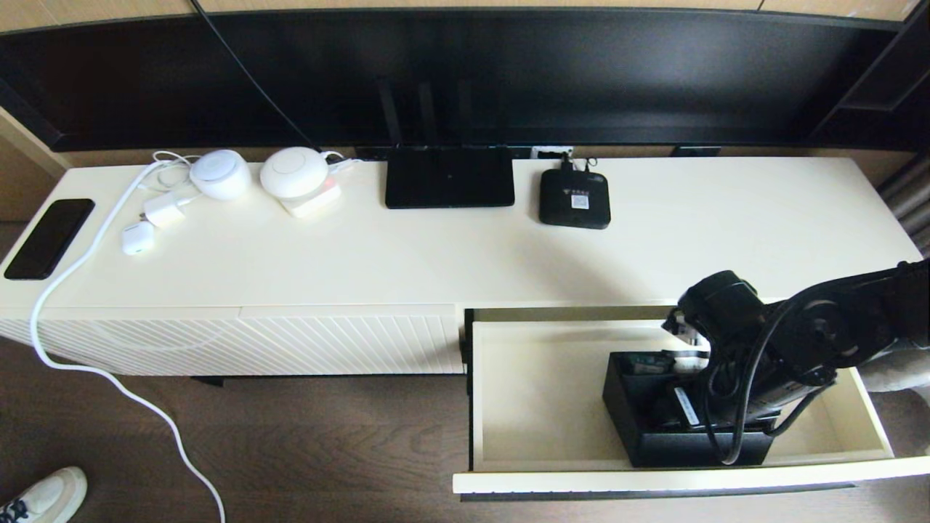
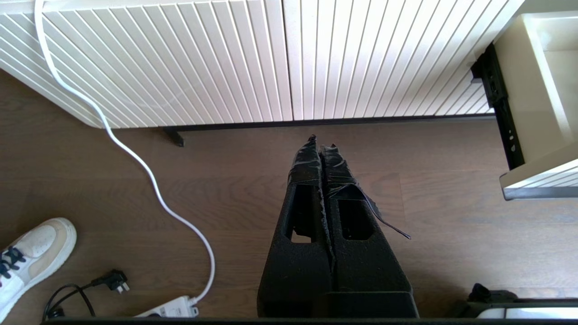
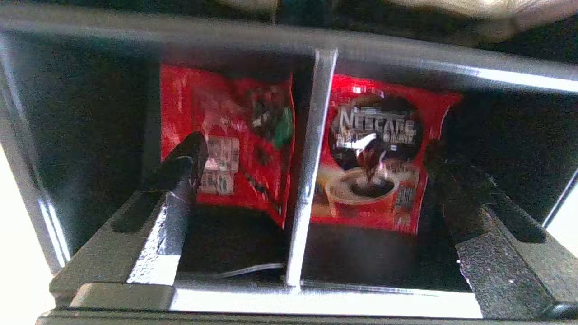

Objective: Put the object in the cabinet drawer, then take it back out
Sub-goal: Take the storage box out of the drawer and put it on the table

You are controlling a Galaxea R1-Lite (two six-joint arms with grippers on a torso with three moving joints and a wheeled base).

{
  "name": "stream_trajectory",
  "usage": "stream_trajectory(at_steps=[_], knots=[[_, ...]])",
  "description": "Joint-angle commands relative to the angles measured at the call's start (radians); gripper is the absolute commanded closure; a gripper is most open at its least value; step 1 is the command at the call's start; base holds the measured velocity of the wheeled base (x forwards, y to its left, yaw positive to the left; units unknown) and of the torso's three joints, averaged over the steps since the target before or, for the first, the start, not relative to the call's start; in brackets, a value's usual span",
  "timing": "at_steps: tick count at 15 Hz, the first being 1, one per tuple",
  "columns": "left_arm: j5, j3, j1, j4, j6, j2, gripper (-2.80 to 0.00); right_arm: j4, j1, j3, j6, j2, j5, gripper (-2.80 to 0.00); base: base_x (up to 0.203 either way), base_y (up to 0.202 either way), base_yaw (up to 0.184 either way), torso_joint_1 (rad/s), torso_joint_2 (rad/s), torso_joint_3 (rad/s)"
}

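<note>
At the lower right of the head view, the black box (image 1: 639, 428) sits inside the pulled-out drawer (image 1: 538, 392), while the right hand (image 3: 311, 180) hangs spread open astride its middle divider, apparently for gripping; the left hand (image 2: 321, 151) idles closed above the floor.

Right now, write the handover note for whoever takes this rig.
Right gripper: jaws open, down inside the organizer box, one finger in each square compartment, straddling the divider; nothing clamped.
Left gripper: jaws shut, empty, parked low over the floor before the closed ribbed panel.
Box stands in the open cabinet drawer, toward its right side, red packets inside.
Done: box is in the drawer.
Left: grip the divider, lift the box back out.
</note>
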Motion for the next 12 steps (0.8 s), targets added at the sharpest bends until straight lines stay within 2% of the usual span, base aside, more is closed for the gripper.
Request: stream_trajectory(at_steps=[1, 9, 12], knots=[[0.000, 0.000, 0.000, 0.000, 0.000, 0.000, 0.00, 0.018, 0.000, -0.004, 0.002, -0.004, 0.000, -2.80, 0.000, 0.000, 0.000, 0.000, 0.00, 0.000], [0.000, -0.001, 0.000, 0.000, 0.000, 0.000, 0.00, 0.041, 0.005, -0.012, 0.010, 0.012, 0.002, -2.80, 0.000, 0.000, 0.000, 0.000, 0.00, 0.000], [0.000, 0.000, 0.000, 0.000, 0.000, 0.000, 0.00, 0.036, 0.007, -0.012, 0.036, 0.012, 0.005, -2.80, 0.000, 0.000, 0.000, 0.000, 0.00, 0.000]])
